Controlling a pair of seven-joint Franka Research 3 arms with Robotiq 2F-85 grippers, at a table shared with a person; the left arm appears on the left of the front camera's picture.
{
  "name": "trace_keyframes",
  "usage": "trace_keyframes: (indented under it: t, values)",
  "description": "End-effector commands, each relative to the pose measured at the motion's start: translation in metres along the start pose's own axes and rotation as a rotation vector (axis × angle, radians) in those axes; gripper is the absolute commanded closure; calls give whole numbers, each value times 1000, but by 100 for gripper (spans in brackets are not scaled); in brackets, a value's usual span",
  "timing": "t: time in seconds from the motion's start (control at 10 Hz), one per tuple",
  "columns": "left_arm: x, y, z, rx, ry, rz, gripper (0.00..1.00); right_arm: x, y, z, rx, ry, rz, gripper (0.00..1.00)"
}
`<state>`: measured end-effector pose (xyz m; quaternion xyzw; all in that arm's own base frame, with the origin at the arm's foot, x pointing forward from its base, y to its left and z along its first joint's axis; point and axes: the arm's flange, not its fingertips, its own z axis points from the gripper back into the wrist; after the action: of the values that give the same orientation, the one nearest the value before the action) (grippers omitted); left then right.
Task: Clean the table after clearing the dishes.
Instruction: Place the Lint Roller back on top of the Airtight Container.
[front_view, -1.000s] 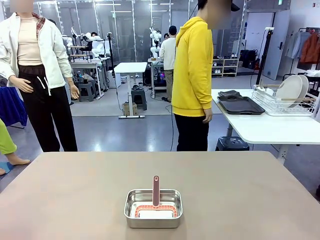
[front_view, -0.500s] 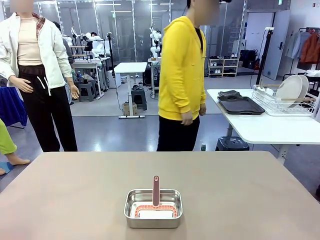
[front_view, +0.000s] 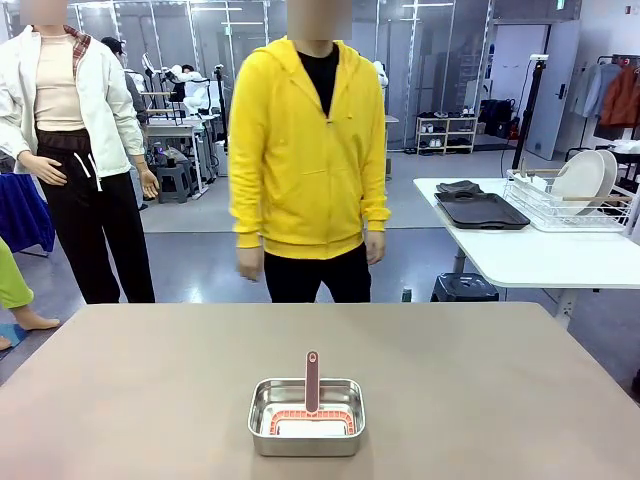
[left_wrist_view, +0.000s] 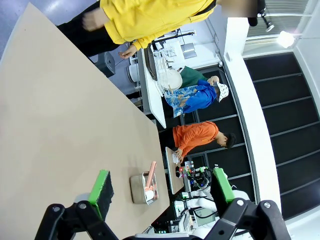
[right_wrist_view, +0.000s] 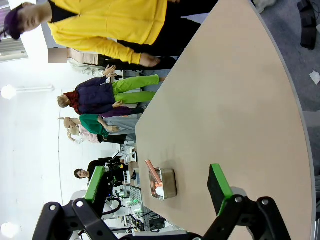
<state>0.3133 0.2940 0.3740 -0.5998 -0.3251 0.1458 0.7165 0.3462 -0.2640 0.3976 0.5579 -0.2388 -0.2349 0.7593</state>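
The taupe-brown table (front_view: 150, 380) carries a small steel pan (front_view: 306, 415) near its front middle, with a pink-handled scrubber (front_view: 312, 381) standing in it. The dishes, white plates (front_view: 585, 178), stand upright in a wire rack on the white side table, beside stacked dark trays (front_view: 480, 210). A person in a yellow hoodie (front_view: 305, 150) stands at the far edge, hands hanging down. My left gripper (left_wrist_view: 162, 186) is open high over the table (left_wrist_view: 60, 125), the pan (left_wrist_view: 145, 187) far below it. My right gripper (right_wrist_view: 157, 186) is open too, high to the right of the pan (right_wrist_view: 164, 184), nothing between its fingers.
The white side table (front_view: 540, 260) with the wire rack (front_view: 565, 205) stands to the right, beyond the main table's far corner. A black stool (front_view: 462, 288) sits under it. The brown top around the pan is bare.
The person in yellow has turned away from the side table, stepped left and now faces the brown table at its far edge. The pan and scrubber have not moved.
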Motion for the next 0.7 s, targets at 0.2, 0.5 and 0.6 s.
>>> trace_keyframes:
  t: [0.2,0.5,0.6]
  values:
    - [2,-5,3,-8,3,14,0,0,0,3,4,9,15,0]
    - [2,-5,3,-8,3,14,0,0,0,3,4,9,15,0]
    - [2,-5,3,-8,3,14,0,0,0,3,4,9,15,0]
